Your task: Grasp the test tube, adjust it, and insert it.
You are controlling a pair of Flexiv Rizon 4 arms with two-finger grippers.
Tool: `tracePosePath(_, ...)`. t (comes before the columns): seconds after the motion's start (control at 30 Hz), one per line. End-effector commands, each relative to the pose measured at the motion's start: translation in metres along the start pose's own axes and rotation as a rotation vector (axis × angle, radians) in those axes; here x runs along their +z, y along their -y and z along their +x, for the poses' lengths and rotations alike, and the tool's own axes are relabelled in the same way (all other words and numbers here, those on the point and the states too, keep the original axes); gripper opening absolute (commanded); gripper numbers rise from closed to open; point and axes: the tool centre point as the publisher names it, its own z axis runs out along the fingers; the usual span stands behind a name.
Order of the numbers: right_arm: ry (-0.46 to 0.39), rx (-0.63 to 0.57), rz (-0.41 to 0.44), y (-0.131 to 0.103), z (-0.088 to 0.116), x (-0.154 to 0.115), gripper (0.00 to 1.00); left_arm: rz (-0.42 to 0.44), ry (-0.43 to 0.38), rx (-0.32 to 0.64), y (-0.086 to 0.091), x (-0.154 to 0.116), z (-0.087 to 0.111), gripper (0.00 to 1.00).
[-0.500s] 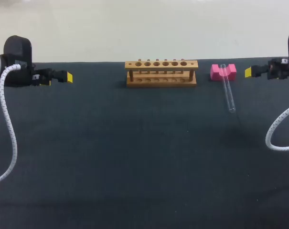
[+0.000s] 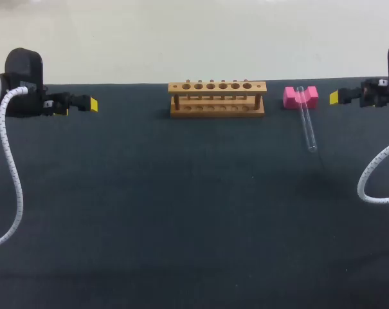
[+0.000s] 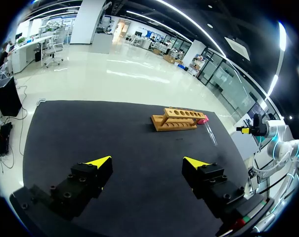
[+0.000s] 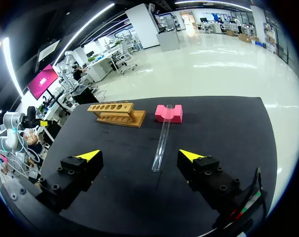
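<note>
Far out at the left edge of the counter (image 2: 181,225), my left jaws hang wide open. Their yellow tips (image 3: 101,161) are well apart and grip nothing. Near the middle of the counter's back edge stands the wooden rack (image 2: 217,98), upright, with its row of round holes facing up. Just right of it sits a pink block (image 2: 300,96) with a notch in its top. The test tube (image 2: 307,127) lies with its far end in that notch and its near end down on the counter. I think the near end is the rounded one, but it is hard to make out. At the far right edge my right jaws are also open, yellow tips (image 4: 190,156) apart. The tube lies ahead of their gap, untouched.
</note>
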Motion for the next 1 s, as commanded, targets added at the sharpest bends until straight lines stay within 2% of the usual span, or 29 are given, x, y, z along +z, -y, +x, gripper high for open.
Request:
tracePosePath(0.03,0.000,0.001,0.001,0.000,0.000,0.000,1.00,0.038,-0.019,0.083,0.002,0.005,-0.003,1.00)
tracePosePath(0.23,0.000,0.001,0.001,0.000,0.000,0.000,1.00,0.129,-0.028,0.215,0.001,0.015,-0.005,1.00)
tracePosePath(0.53,0.000,0.001,0.001,0.000,0.000,0.000,1.00,0.334,-0.034,0.410,0.007,0.039,-0.009,1.00)
tracePosePath(0.6,0.000,0.001,0.001,0.000,0.000,0.000,1.00,0.331,-0.023,0.449,0.008,0.046,-0.010,1.00)
tracePosePath(0.67,0.000,0.001,0.001,0.000,0.000,0.000,1.00,0.370,-0.013,0.485,0.009,0.052,-0.014,1.00)
tracePosePath(0.9,0.000,0.001,0.001,0.000,0.000,0.000,1.00,0.395,-0.029,0.593,0.012,0.081,-0.025,1.00)
tracePosePath(1.0,0.000,0.001,0.001,0.000,0.000,0.000,1.00,0.406,-0.032,0.598,0.013,0.090,-0.030,1.00)
